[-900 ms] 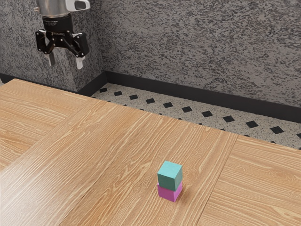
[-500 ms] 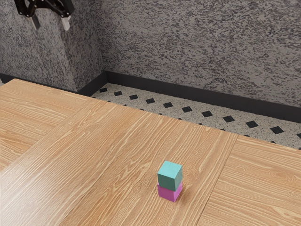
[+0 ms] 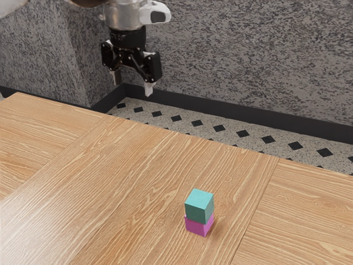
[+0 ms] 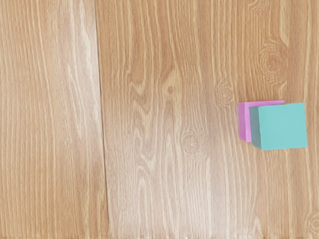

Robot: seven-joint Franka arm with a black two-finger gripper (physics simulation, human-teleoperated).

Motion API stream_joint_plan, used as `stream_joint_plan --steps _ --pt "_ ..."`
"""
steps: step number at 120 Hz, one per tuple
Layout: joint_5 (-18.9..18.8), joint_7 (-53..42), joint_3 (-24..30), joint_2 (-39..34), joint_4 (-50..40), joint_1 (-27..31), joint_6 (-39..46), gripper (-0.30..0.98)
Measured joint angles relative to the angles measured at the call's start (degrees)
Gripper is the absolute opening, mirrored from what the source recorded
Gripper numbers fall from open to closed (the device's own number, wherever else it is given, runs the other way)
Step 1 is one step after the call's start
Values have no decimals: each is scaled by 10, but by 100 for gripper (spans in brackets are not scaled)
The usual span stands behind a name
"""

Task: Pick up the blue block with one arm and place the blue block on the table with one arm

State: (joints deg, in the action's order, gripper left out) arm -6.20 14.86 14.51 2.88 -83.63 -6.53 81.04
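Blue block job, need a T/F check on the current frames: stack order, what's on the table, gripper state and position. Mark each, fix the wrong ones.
1. The blue block sits on top of the pink block. True.
2. The pink block is stacked above the blue one. False: the pink block is the lower one.
3. The gripper is open. True.
4. The blue block is between the fingers. False: nothing is between them; the block is on the stack.
5. The pink block rests on the table. True.

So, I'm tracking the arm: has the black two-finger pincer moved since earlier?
Yes: the pincer has moved lower and toward the exterior view's right, past the jutting edge of the mottled grey wall.
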Motion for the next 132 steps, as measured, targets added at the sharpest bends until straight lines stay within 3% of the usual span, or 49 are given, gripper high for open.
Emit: stream_joint_plan --steps 17,42,93,132 --pt "-2 -1 35 -1 -126 -9 101 69" --pt "18 -2 43 20 -215 -13 213 69" --pt "53 35 43 77 -290 -26 383 69" --pt "55 51 43 105 -297 -29 439 69"
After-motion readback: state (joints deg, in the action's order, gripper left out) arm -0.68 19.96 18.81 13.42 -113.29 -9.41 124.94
